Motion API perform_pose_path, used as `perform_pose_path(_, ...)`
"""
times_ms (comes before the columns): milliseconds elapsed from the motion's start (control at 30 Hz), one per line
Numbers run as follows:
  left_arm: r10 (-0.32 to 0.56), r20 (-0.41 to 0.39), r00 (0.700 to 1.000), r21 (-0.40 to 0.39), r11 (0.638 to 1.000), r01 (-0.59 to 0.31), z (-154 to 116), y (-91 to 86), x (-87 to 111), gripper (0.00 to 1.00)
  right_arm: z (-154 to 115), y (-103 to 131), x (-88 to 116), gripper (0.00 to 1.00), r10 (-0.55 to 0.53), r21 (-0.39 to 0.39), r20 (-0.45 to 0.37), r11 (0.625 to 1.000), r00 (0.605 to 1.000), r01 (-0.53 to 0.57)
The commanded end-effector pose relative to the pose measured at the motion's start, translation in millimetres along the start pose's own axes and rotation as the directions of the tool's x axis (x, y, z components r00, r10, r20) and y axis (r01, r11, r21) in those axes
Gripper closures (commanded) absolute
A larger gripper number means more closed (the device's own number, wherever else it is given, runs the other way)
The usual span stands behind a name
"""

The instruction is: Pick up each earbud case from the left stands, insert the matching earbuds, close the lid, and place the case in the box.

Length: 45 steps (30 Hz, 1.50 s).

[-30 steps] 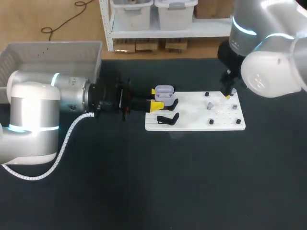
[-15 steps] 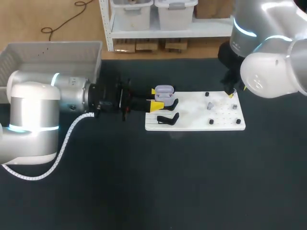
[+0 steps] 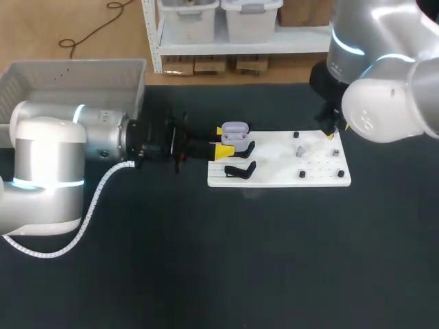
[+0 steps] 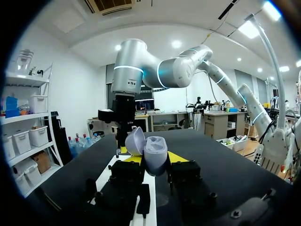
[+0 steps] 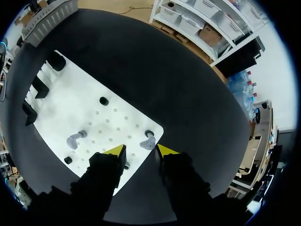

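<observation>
A lavender earbud case (image 3: 235,130) with its lid up is held over the left end of the white board (image 3: 274,175), with my left gripper (image 3: 223,142) shut on it. In the left wrist view the case (image 4: 155,153) stands between the yellow tips of that gripper (image 4: 155,161). Two grey earbuds (image 3: 300,151) (image 3: 334,152) rest on the board. My right gripper (image 3: 334,131) hangs above the board's far right corner. Its fingers (image 5: 142,149) stand apart and hold nothing. One earbud (image 5: 148,140) lies on the board ahead of the gap, the other earbud (image 5: 75,139) off to the side.
A grey box (image 3: 68,79) stands at the back left of the table. Black stands (image 3: 240,170) sit on the board's left end, and small black pegs (image 3: 302,174) dot its right half. The dark tabletop spreads wide in front of the board.
My right gripper's fingers have drawn closer together and the gripper has shifted slightly right and toward the far edge. The left arm and the case have not moved.
</observation>
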<state>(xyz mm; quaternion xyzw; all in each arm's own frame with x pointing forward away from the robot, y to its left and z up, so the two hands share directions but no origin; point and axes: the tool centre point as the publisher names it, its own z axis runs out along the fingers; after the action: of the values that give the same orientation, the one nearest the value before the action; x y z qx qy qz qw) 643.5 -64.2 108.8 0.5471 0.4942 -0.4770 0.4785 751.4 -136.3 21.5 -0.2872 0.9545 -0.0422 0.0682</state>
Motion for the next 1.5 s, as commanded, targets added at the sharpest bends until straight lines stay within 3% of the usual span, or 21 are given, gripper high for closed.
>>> perform_pose_path(33,0.002,0.001,1.000,-0.003,1.000,-0.002,-0.2,-0.7,0.5,1.00,2.1,-0.5,1.1,0.60,0.000,0.003,0.004,1.000,1.000,0.000)
perform_pose_path(700,0.002,0.001,1.000,-0.003,1.000,-0.002,-0.2,-0.7,0.5,1.00,5.8,-4.1,-2.4,0.71,0.003,0.032,0.017,0.999,1.000,-0.004)
perform_pose_path(1500,0.002,0.001,1.000,-0.003,1.000,-0.002,-0.2,-0.7,0.5,1.00,14.4,-6.6,-3.1,0.72,0.003,0.051,0.005,0.999,1.000,-0.003)
